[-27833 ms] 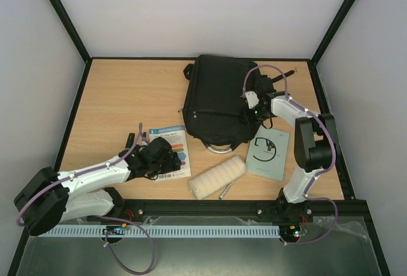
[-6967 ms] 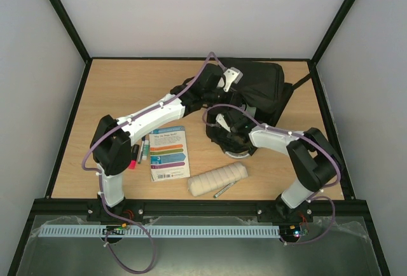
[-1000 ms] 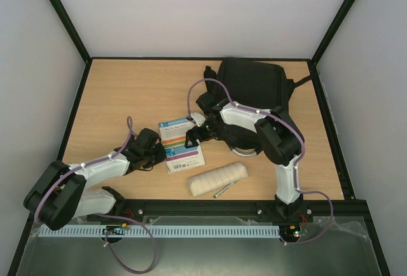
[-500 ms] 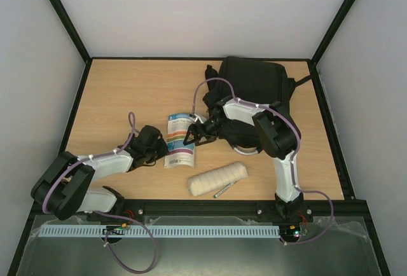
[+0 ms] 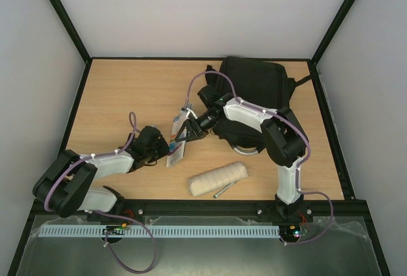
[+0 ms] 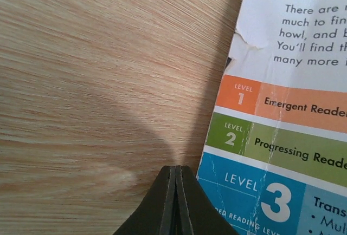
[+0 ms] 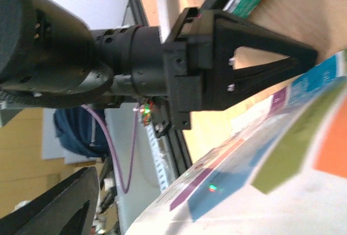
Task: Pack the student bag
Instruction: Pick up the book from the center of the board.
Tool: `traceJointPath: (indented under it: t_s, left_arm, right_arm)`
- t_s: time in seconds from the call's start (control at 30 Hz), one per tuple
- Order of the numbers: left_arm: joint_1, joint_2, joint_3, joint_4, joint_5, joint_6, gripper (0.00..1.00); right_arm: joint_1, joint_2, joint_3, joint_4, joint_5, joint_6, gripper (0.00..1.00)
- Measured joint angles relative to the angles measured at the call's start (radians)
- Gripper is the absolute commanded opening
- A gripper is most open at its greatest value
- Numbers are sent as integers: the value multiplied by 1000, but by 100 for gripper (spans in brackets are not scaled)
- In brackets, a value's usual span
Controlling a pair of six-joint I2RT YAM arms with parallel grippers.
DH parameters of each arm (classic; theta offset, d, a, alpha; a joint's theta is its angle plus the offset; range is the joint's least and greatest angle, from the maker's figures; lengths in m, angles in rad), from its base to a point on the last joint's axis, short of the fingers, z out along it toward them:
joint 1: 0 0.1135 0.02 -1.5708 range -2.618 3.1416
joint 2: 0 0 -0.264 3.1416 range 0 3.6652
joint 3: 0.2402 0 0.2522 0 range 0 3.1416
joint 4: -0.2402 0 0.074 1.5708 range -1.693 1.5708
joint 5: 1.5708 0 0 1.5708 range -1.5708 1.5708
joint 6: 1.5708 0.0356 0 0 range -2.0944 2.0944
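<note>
Overhead view of a wooden table [image 5: 114, 98] with two robot arms bolted at the near edge. Lying flat toward the far right of it: the student bag [image 5: 254, 85], black, with a grey handle loop [image 5: 245, 151] on the near side. Nothing of the inside on show; cannot tell whether zipped or unzipped. Reaching leftward across the bag's near part: the right gripper [image 5: 186, 131], up against a thin reading-level booklet [image 5: 177, 142] tipped on edge off the table. Not clamped on the booklet, only propping it, with just one dark finger [image 7: 51, 202] showing in the right wrist view. Low on the left: the left gripper [image 6: 175, 173], jaws pressed tight together with nothing between, tip down at the wood just beside the booklet's left edge. Outside the bag, near the front edge: a cream rolled cloth [image 5: 217, 179] and, just beside it, a small silvery pen [image 5: 222, 191]
</note>
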Motion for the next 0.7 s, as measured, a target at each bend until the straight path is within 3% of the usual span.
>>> traceJointPath:
  t_s: [0.27,0.53,0.7]
  left_arm:
    - [-3,-15,-8,0,0,-1,2]
    - [-8,-31,-13,-8,1,-5,2]
    - [-10,-72,-1,-82,1,-5,2]
  right_arm:
    - [-1,-6,-22,11,238,34,54]
    - [-6,-6,-33,26,336,51,13]
    - [-16,-13,-43,35,354,50,1]
